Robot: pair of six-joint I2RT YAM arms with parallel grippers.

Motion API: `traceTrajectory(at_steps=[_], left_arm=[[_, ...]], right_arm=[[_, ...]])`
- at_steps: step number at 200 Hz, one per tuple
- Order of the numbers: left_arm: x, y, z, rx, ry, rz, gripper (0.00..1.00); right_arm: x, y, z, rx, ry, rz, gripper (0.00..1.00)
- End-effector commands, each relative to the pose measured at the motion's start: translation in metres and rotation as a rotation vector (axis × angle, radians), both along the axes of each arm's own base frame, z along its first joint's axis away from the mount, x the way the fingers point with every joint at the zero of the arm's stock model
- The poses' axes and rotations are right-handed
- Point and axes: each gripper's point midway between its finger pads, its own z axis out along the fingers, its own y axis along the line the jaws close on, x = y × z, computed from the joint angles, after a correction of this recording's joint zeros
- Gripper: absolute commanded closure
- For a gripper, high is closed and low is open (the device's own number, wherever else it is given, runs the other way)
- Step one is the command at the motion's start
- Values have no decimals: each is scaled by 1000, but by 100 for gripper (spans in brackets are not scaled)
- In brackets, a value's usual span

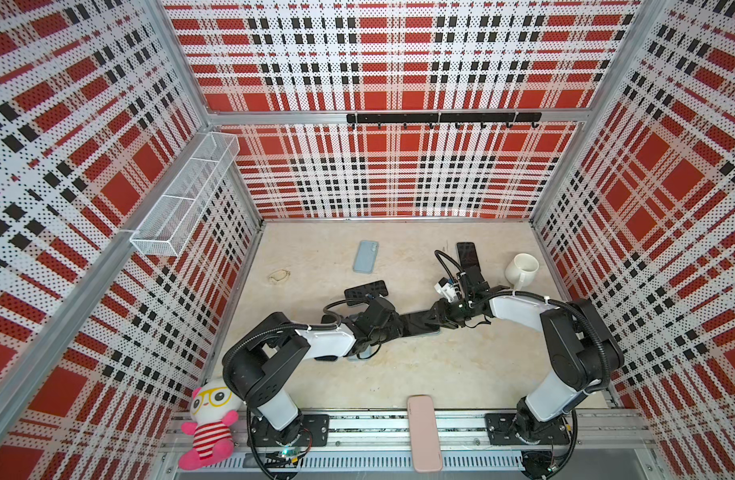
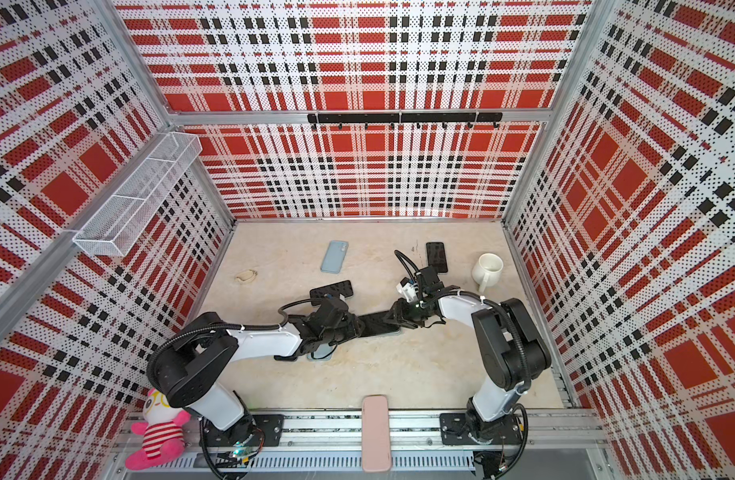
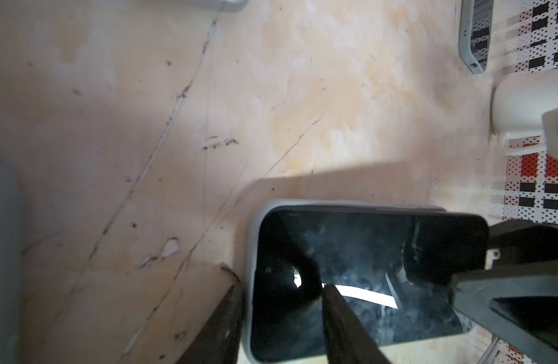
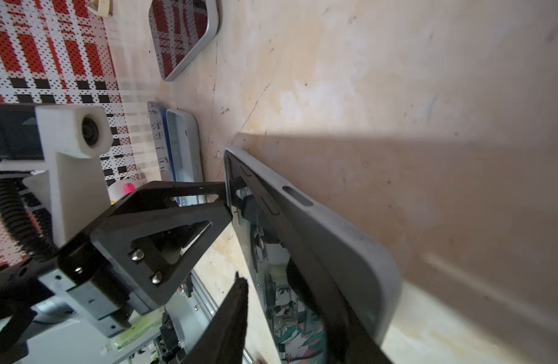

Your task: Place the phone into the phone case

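A black phone (image 1: 417, 325) lies screen up inside a grey phone case (image 3: 255, 239) in the middle of the table, in both top views. My left gripper (image 3: 281, 315) is at its left end, open. One finger (image 3: 221, 324) stands outside the case's rim and the other (image 3: 344, 324) over the screen (image 3: 366, 252). My right gripper (image 4: 277, 315) is at the opposite end, open. One of its fingers (image 4: 230, 324) is off the phone's side and the other is over the glass. Whether the phone sits fully down in the case I cannot tell.
At the back lie a blue-grey case (image 1: 366, 257) and a black phone (image 1: 467, 254), with a white mug (image 1: 521, 270) to their right. A dark patterned case (image 1: 366, 291) lies behind my left wrist. A pink case (image 1: 424, 432) rests on the front rail and a plush toy (image 1: 210, 424) at front left.
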Motion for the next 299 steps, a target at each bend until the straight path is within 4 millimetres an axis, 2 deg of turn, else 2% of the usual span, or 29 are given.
traceTrajectory(at_steps=[1, 58, 106, 137, 164, 202, 299], left_arm=[[-3, -4, -4, 24, 9, -31, 57], [-2, 1, -7, 57, 3, -23, 61], [0, 2, -11, 86, 2, -29, 65], [0, 3, -15, 94, 9, -30, 67], [0, 3, -15, 100, 7, -28, 69], [1, 3, -16, 107, 9, -31, 72], [6, -3, -16, 120, -3, -47, 74]], right_arm=[[-2, -11, 4, -101, -30, 30, 59], [4, -18, 8, -157, -64, 30, 58], [3, -33, -9, -254, -38, 4, 59], [1, -36, -8, -269, -44, -4, 63], [-4, -39, -12, -276, -28, -4, 66], [-14, -41, -22, -275, 0, -3, 76], [-45, -44, -49, -357, 109, 32, 90]])
